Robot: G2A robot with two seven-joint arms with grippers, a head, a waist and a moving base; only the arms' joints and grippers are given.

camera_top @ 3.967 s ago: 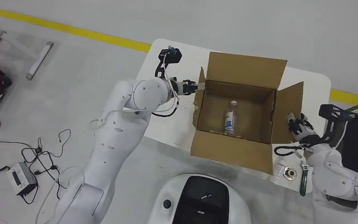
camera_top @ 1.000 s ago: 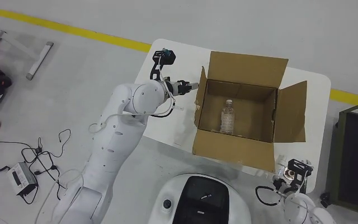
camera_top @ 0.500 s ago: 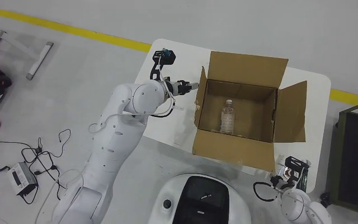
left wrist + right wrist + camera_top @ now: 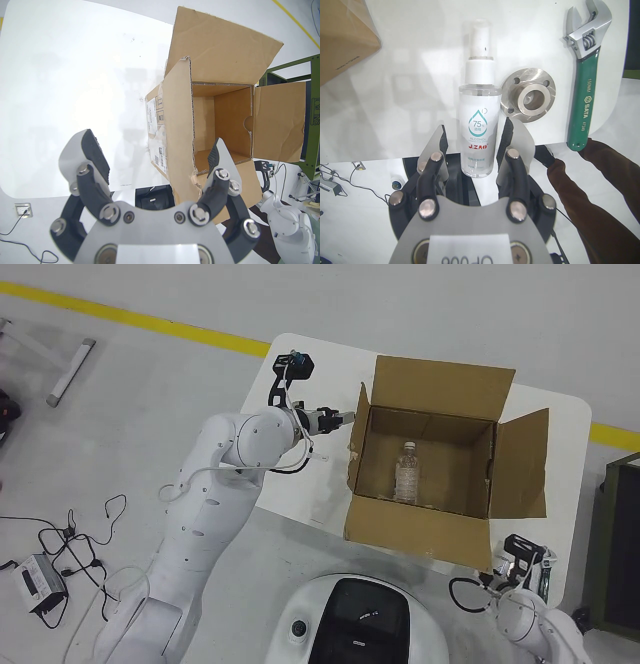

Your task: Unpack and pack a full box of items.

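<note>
An open cardboard box (image 4: pixel 430 529) stands mid-table with its flaps up; a clear bottle (image 4: pixel 406 474) lies on its floor. My left gripper (image 4: pixel 340 417) hangs open just outside the box's left flap (image 4: pixel 178 112), and nothing is held between its fingers (image 4: pixel 96 152). My right gripper (image 4: pixel 520 557) is low at the table's front right corner. There it stands open astride the lower body of a clear spray bottle (image 4: pixel 478 120) lying flat on the table, with a small gap at each pad (image 4: pixel 444 142).
A steel flange (image 4: pixel 528 96) lies right beside the spray bottle, and a green-handled adjustable wrench (image 4: pixel 586 82) lies past it at the table edge. The box's corner (image 4: pixel 345 37) is close on the other side. Bare white tabletop (image 4: pixel 75 75) stretches left of the box.
The right gripper left the box's right flap, swung down to the front right corner and edged inward over the spray bottle. The left gripper drew slightly back from the left flap.
</note>
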